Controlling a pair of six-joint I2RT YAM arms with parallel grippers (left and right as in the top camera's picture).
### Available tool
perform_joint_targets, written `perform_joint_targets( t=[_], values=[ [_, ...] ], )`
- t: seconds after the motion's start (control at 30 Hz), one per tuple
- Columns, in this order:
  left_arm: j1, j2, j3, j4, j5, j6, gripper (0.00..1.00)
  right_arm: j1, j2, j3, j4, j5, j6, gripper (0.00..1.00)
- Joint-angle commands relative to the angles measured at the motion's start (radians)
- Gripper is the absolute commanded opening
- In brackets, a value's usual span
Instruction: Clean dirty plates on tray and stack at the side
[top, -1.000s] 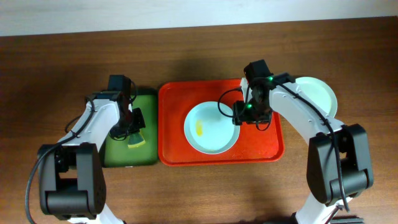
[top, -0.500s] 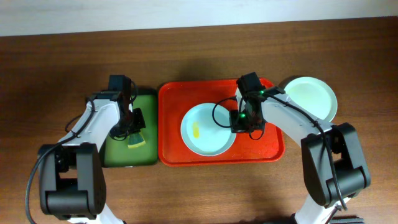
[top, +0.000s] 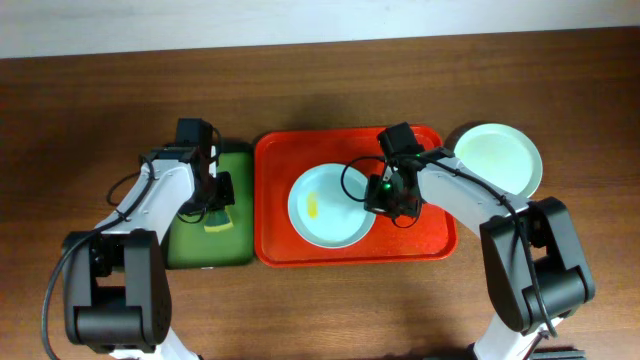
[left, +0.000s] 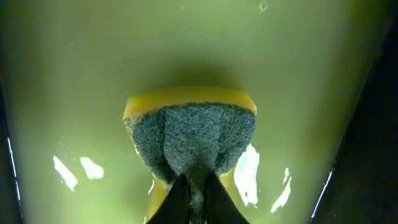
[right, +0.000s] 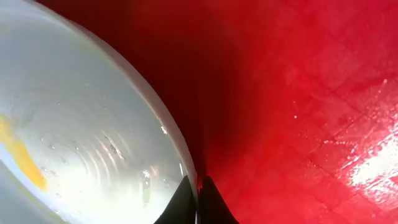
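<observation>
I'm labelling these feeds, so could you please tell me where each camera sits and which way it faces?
Overhead: above the table, looking straight down on the tray, green tray and both arms.
Left wrist: on its arm, looking down past the left end effector pinching the sponge.
Right wrist: on its arm, looking down past the right end effector at the plate rim.
Shared: overhead and right wrist both show the plate's yellow smear.

The left arm (top: 150, 192) and right arm (top: 466, 186) bend inward, left tool (left: 193, 194) and right tool (right: 198, 200) pinched shut.
</observation>
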Motion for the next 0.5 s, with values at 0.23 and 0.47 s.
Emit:
perform_joint_targets(
  t=[0.23, 0.47],
  values=[
    [-0.004, 0.005, 0.002, 0.018, -0.057, 0.132, 0.0, -0.017, -0.013, 0.034, -0.006, -0.006, -0.272, 0.19],
    [-0.033, 0.005, 0.096, -0.083, -0.057, 0.137, 0.0, -0.017, -0.013, 0.034, -0.002, 0.031, -0.302, 0.56]
  ],
)
